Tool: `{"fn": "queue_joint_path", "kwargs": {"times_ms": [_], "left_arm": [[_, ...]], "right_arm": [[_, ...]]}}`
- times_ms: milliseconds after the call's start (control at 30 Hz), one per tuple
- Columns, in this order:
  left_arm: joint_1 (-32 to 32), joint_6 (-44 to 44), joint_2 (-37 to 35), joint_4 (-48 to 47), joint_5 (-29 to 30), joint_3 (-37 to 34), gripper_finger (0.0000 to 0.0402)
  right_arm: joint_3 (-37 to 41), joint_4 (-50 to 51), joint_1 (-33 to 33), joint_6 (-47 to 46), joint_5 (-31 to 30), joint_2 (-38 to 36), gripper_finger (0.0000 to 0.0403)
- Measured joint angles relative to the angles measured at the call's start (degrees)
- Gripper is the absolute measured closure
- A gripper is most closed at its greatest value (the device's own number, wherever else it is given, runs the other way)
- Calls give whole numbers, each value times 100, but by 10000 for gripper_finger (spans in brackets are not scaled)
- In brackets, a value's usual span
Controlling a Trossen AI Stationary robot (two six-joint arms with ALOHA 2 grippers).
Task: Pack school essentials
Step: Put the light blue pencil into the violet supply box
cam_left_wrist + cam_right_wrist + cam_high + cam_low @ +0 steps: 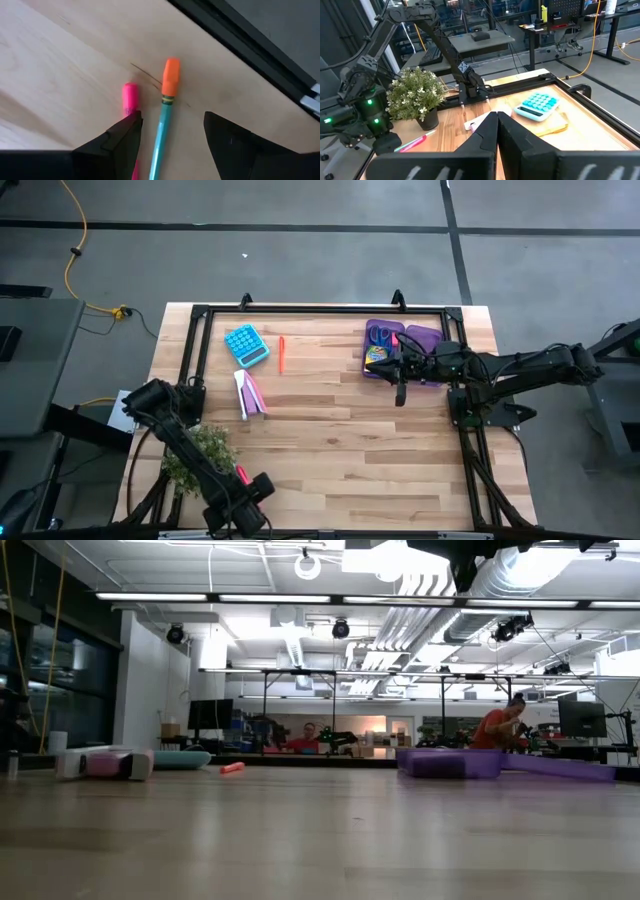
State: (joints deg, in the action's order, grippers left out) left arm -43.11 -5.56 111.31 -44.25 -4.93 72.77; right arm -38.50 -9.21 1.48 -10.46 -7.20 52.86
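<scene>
**Two pens under the left end effector at the near-left table edge**

Two pens lying side by side on the table at its near-left corner: a pink pen and a teal pen with an orange cap, close together, not touching. Left end effector half open just above them, one finger over the pink pen's shaft, the teal pen between the fingers, nothing gripped. Beside that arm, a potted plant.

Far right: purple case lying open, with scissors and a crayon box inside. Right end effector clenched empty, hovering just beside the case's near-left side.

Far left: blue calculator, orange pen just right of it, and a small stack of pink and white items nearer.
</scene>
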Motion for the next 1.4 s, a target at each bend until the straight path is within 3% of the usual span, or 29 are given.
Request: {"fn": "queue_joint_path", "kwargs": {"times_ms": [633, 1100, 1400], "left_arm": [[39, -48, -15, 354, 22, -295, 206], [47, -63, -7, 408, 44, -300, 352], [188, 90, -36, 453, -55, -302, 397]], "right_arm": [[0, 0, 0, -2, 1, 0, 403], [0, 0, 0, -4, 2, 0, 403], [0, 0, 0, -4, 2, 0, 403]]}}
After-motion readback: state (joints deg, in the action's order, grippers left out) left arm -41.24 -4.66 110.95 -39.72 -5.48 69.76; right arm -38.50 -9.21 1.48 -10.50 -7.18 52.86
